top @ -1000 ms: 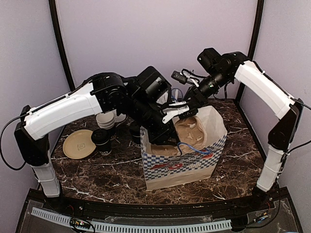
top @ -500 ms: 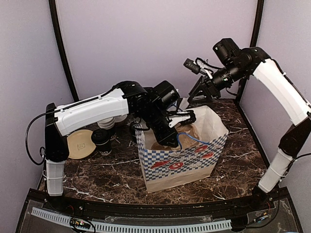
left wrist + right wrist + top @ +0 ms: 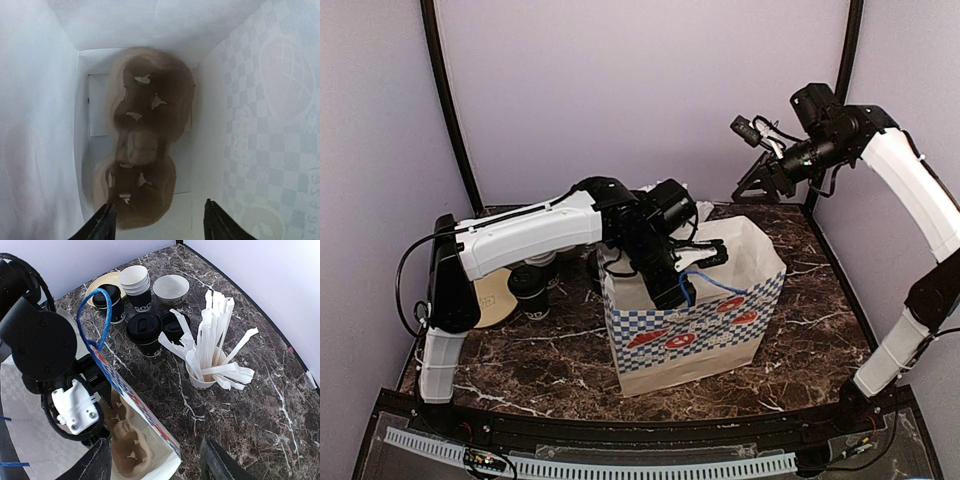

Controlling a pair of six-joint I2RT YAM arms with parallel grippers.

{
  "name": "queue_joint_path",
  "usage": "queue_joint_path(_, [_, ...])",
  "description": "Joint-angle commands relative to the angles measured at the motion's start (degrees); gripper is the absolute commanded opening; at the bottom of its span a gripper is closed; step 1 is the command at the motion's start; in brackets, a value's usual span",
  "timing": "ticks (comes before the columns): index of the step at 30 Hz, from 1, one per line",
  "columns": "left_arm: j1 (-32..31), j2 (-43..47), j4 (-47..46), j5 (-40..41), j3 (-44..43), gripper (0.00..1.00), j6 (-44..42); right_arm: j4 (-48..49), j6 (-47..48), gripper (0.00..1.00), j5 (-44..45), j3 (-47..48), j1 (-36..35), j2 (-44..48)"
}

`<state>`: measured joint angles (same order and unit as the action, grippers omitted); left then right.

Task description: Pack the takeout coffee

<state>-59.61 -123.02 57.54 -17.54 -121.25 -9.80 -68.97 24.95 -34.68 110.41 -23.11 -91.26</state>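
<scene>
The left pincer (image 3: 160,220) hangs released inside a white paper bag with blue checks (image 3: 690,340), its fingers spread with nothing between them. Below it, a brown moulded-pulp cup carrier (image 3: 145,150) lies on the bag's floor with its sockets bare. The bag stands upright in the middle of the dark marble counter (image 3: 520,360).

The right pincer (image 3: 157,460) is released too, raised high over the far right corner and gripping nothing.

The takeout coffee, a small black paper cup capped with a black plastic lid (image 3: 145,332), stands on the counter just behind the bag, towards the far left. Touching it is what looks like a low stack of black lids (image 3: 175,325), partly hidden by the wrapped straws in a white cup (image 3: 200,377). Farther left are another capped black cup (image 3: 107,302) beside a tan plate (image 3: 112,277), a stack of lidless black cups (image 3: 136,282) and a white bowl (image 3: 171,288).
</scene>
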Motion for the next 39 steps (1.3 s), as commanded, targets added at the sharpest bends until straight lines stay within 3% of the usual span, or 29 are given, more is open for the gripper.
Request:
queue_joint_path(1, [0.2, 2.5, 1.5, -1.4, -2.4, 0.68, -0.8, 2.2, 0.2, 0.61, -1.6, -1.9, 0.5, 1.9])
queue_joint_path(6, [-0.6, 5.8, 2.1, 0.6, -5.1, 0.81, -2.0, 2.8, 1.3, 0.61, -3.2, -5.9, 0.5, 2.7])
queue_joint_path(13, [-2.7, 14.1, -3.6, 0.4, -8.8, 0.85, -4.2, 3.1, 4.3, 0.63, -4.1, -8.6, 0.5, 4.0])
queue_joint_path(22, [-2.8, 27.6, -12.6, -0.1, -0.2, 0.88, -4.1, 1.4, 13.3, 0.74, -3.3, -7.4, -2.5, 4.2])
queue_joint_path(27, [-1.0, 34.4, -16.0, 11.9, 8.4, 0.95, -1.5, 3.4, 14.5, 0.76, 4.3, -7.0, -9.0, 2.1])
queue_joint_path(30, [2.4, 35.9, -16.9, 14.5, 11.5, 0.96, 1.2, 4.6, 14.1, 0.76, 6.3, -4.5, -10.9, -1.0])
queue_joint_path(35, [7.0, 39.0, -19.6, 16.9, 18.6, 0.96, 3.6, 2.6, 16.6, 0.7, 6.2, -0.4, -14.0, -5.3])
queue_joint_path(39, [8.9, 41.1, -20.9, 16.9, 21.8, 0.96, 4.0, -1.9, 20.4, 0.56, 4.9, 0.7, -16.6, -6.8])
